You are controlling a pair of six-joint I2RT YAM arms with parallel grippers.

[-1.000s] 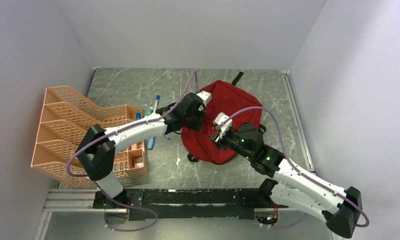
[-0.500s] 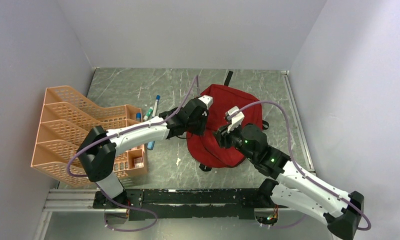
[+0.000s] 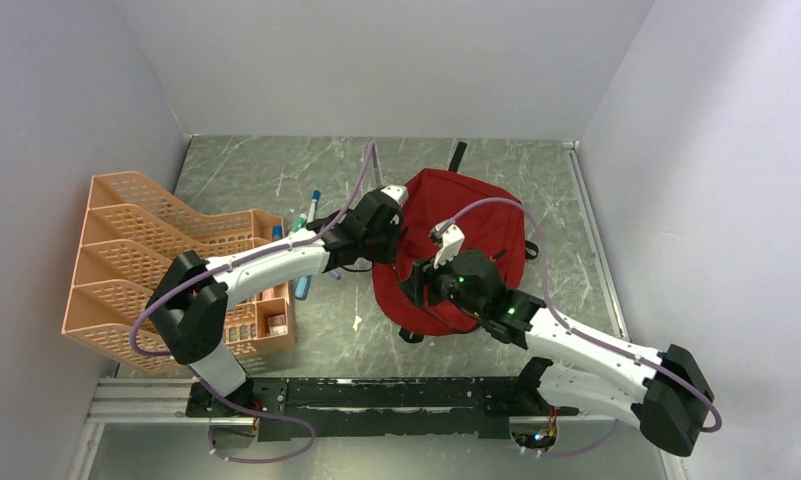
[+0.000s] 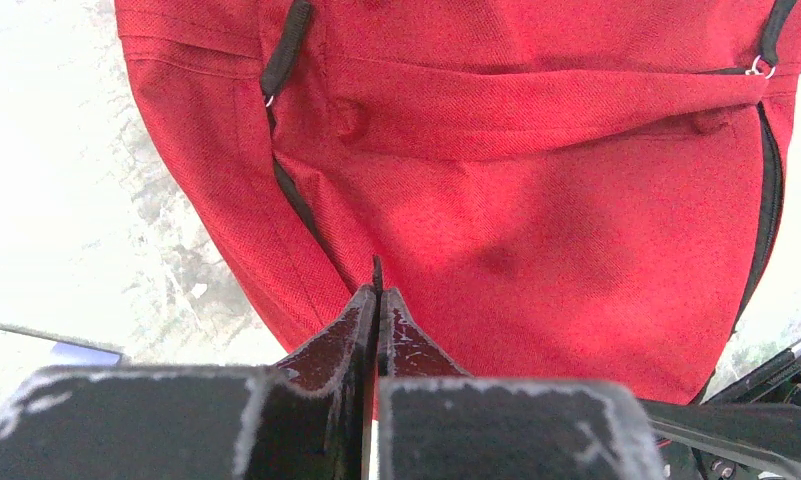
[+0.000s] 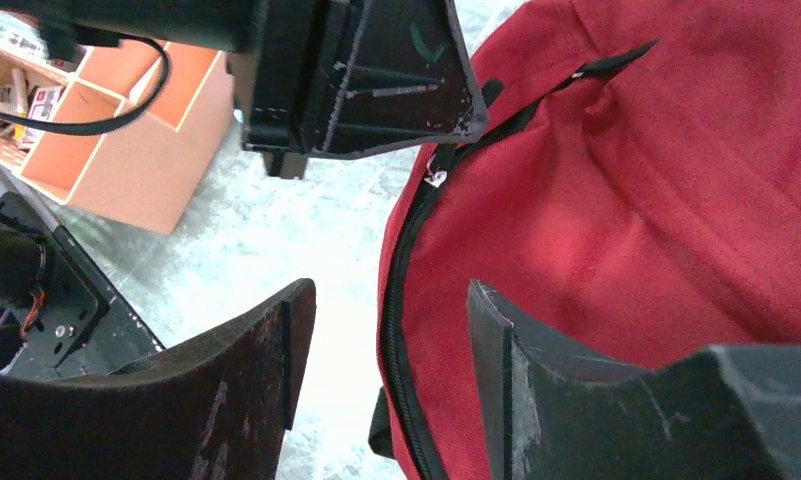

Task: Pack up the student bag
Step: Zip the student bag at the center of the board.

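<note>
Two robot arms reach over the desk [image 3: 266, 170] and meet at the student bag [image 3: 481, 215]. The red bag lies flat near the middle of the top view, a little to the right, with a black strap poking out at its top edge. We see the left hand [image 4: 378, 300] at the left side of the bag. Its two fingers are pressed tight together, and a thin black tab [image 4: 377, 268] sticks out between their tips. We think it has hold of that tab, right at the bag's edge. The right hand [image 5: 386, 300] is at the lower left part of the bag and its fingers are spread wide apart. It has nothing in it. One finger is over the bare desk and the other is over the red cloth, with the black zipper [image 5: 401, 250] curving between them. At the left of the top view stands an orange rack [image 3: 126, 250], and some pens [image 3: 309, 212] lie just beside it.
</note>
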